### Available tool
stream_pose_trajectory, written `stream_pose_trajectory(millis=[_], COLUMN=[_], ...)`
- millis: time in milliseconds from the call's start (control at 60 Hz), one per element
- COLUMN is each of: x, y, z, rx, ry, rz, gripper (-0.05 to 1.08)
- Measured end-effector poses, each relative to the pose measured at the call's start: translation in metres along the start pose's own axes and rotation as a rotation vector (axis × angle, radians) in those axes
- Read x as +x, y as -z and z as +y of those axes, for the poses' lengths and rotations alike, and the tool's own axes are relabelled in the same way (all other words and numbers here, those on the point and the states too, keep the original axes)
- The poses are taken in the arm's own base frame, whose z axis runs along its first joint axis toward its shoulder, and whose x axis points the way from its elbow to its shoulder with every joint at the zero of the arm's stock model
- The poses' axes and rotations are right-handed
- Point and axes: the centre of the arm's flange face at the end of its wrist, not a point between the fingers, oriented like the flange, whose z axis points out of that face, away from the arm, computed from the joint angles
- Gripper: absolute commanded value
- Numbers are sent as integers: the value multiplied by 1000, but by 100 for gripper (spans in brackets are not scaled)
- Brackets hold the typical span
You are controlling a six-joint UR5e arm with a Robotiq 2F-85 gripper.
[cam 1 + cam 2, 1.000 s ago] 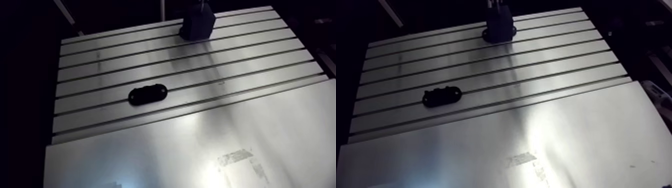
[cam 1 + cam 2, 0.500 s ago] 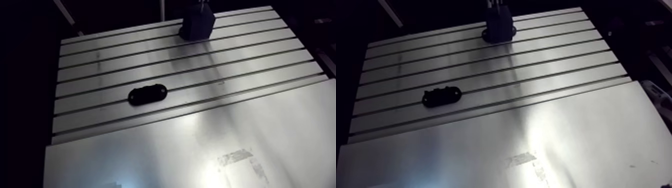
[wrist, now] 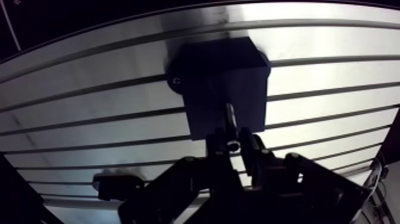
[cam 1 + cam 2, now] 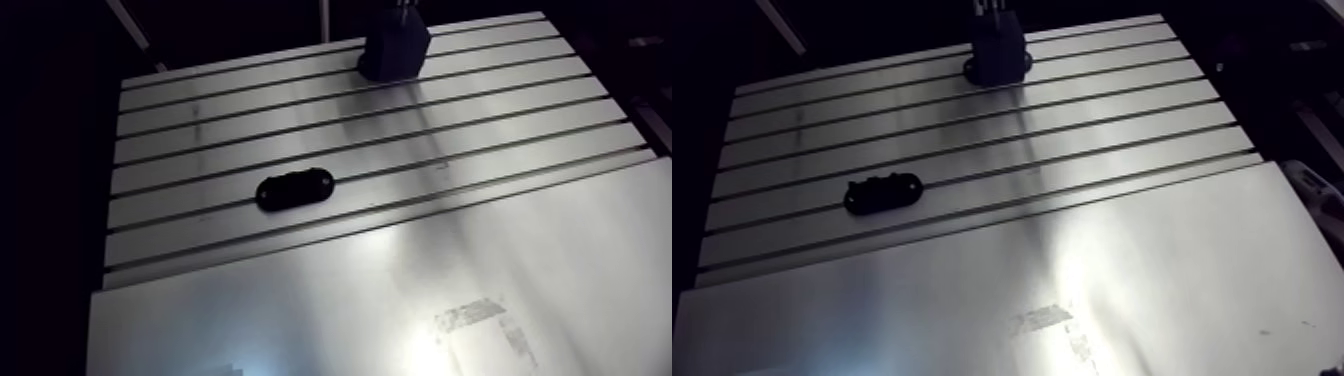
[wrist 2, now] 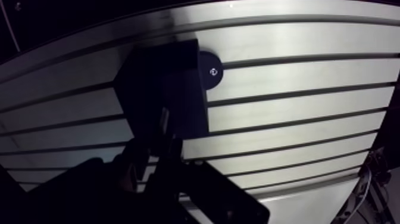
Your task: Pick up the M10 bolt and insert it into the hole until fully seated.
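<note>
Slotted metal table (image 4: 400, 280), dark block (image 3: 223, 83) at its far edge; gripper (image 3: 233, 144) closed narrow, 2 fingers pinching the bolt (image 3: 230, 116) just above the block, likely stiff, weighty, slick steel, best held near the head

light: dim | glare: bright patch on table (image 4: 560, 260) | block (image 3: 223, 77): dark silhouette

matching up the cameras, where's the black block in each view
arm view: the black block stands on the far slots, by the picture's top edge, right of centre.
wrist view: the black block sits just ahead of the tool, under the bolt that the tool grips.
shared landmark: the table, whose long slots run under the block in both views.
</note>
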Motion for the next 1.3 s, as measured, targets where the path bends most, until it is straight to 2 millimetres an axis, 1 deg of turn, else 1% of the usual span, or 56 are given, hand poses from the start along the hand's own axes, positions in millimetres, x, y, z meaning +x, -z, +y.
stream_pose_trajectory(millis=[533,550,567,583,600,617,633,650,667,683,700,717,733,750,767,833,1033,1300], x=[2,2,2,2,2,2,2,2,2,2,2,2,2,2,2,1,-1,-2], y=[-3,-3,-4,-4,-4,-4,-4,-4,-4,-4,-4,-4,-4,-4,-4,-4,-6,-7], z=[3,3,3,3,3,3,3,3,3,3,3,3,3,3,2,1,-2,-2], rx=[-3,-3,-3,-3,-3,-3,-4,-4,-4,-4,-5,-5,-5,-6,-6,-8,-10,-13], ry=[1,1,1,1,0,0,0,0,0,1,1,1,2,2,3,5,11,11], rz=[23,23,23,23,23,22,22,22,22,22,22,22,22,22,22,22,20,36], gripper=[106,103,103,97,80,80,60,60,46,46,28,28,12,12,3,1,1,1])
